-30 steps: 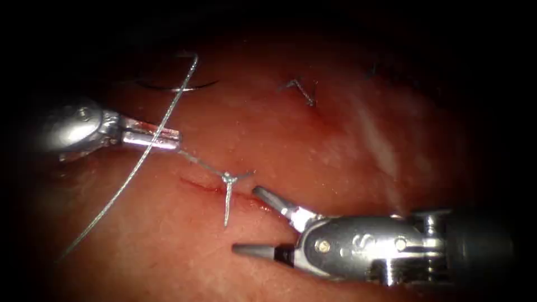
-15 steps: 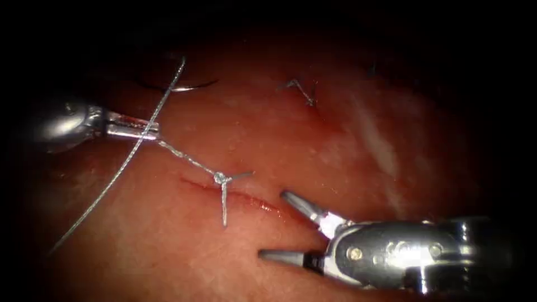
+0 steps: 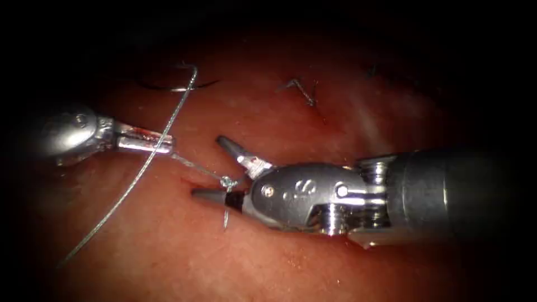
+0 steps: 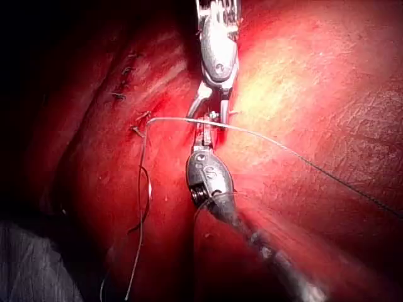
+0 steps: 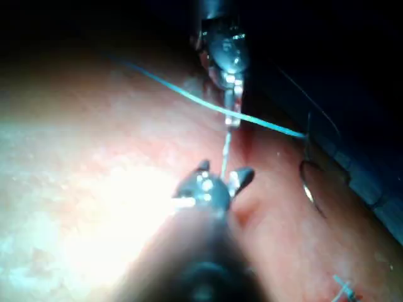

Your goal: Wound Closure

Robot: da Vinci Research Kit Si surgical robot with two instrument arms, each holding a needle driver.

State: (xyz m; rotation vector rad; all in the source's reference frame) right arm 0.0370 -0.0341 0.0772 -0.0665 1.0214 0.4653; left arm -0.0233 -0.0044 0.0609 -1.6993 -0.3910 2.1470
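Endoscope, left tool [image 3: 168, 146]: jaws closed on the thread [image 3: 196, 166], holding one strand taut from their tips down to the knot [image 3: 226, 181]; judged, the tension keeps the strand straight and lifted off the tissue [image 3: 168, 246].
Endoscope, right tool [image 3: 215, 168]: jaws spread wide, holding nothing; one jaw lies above the knot, the other beside it on the cut [image 3: 193, 183], so the taut strand runs between them. It has come in from lower right over the last second.
Endoscope, needle [image 3: 176, 86]: free on the tissue, well above the left end of the cut, held by neither tool; whether its tip is in the tissue I cannot tell.
Endoscope, long strand [image 3: 126, 193]: slack, running from the needle across the left jaws and off to the lower left.
Endoscope, old stitch [image 3: 305, 92]: sits further along, well apart.
Left wrist, left tool [image 4: 203, 133]: jaws pinch the thread just short of the knot; right tool [image 4: 213, 113] faces it, jaws parted.
Right wrist, right tool [image 5: 221, 175]: jaws apart either side of the thread [image 5: 225, 151], which leads straight to the left tool [image 5: 232, 113].
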